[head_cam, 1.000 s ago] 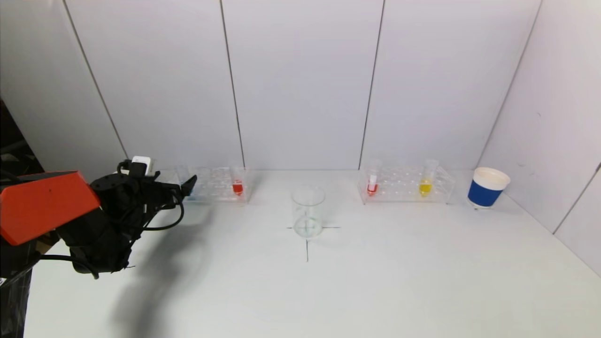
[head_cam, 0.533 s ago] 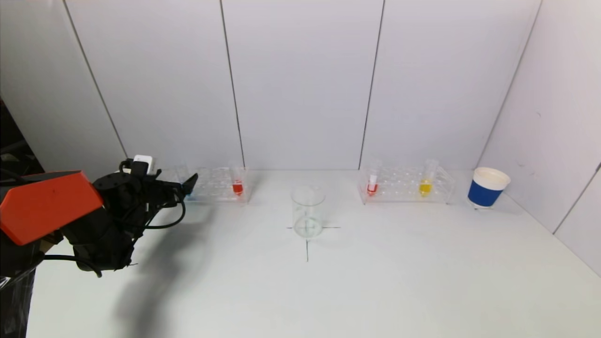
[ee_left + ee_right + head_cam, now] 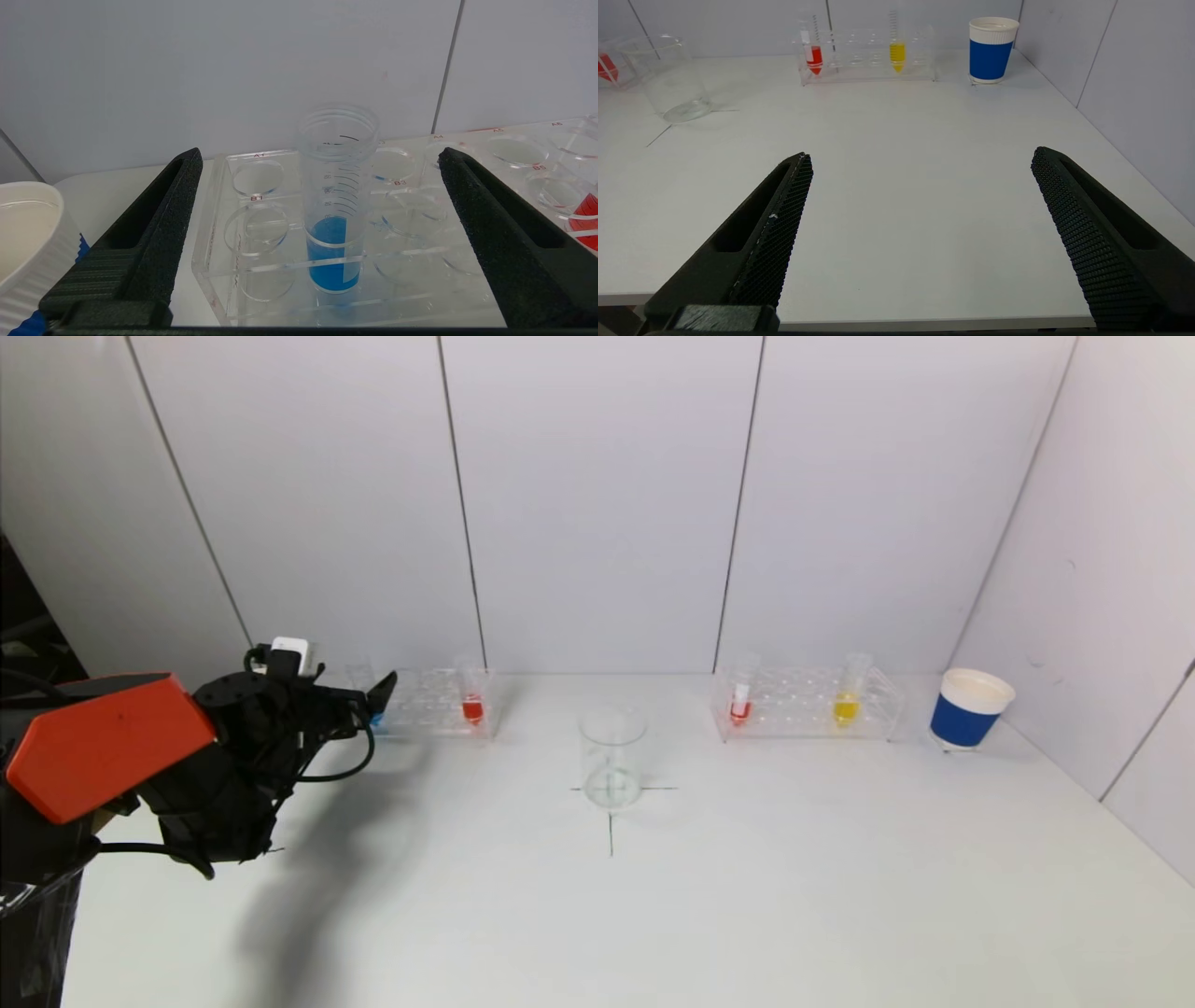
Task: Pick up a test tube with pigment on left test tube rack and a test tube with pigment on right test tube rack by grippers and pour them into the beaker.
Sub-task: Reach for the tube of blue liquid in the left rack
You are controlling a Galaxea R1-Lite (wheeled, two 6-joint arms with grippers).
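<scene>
**Ana:** Since the left gripper [image 3: 322,163] stands with its jaws wide apart on both sides of the blue test tube [image 3: 335,205], holding nothing, how do you think this tube will handle?

**Jiro:** It looks like thin clear plastic, light, with blue pigment in roughly the bottom third. It stands upright in a front hole of the left test tube rack [image 3: 243,275], near the rack's outer end. I think the wall is smooth and slippery, so the pads should close on the bare part above the rack plate, below the threaded mouth.

**Ana:** And the liquid?

**Jiro:** It is open on top, so a tilt during lifting could spill. Lift it straight.

**Ana:** What about the other side?

**Jiro:** The right gripper [image 3: 920,186] is also spread open and empty, low over the near table edge, well apart from the right test tube rack [image 3: 868,65]. There a red tube [image 3: 813,55] and a yellow tube [image 3: 897,52] stand upright. They seem narrower, but from so far I cannot be sure.

**Ana:** The beaker [image 3: 612,756]?

**Jiro:** Between the racks, on the cross mark, glass perhaps, so fragile
</scene>
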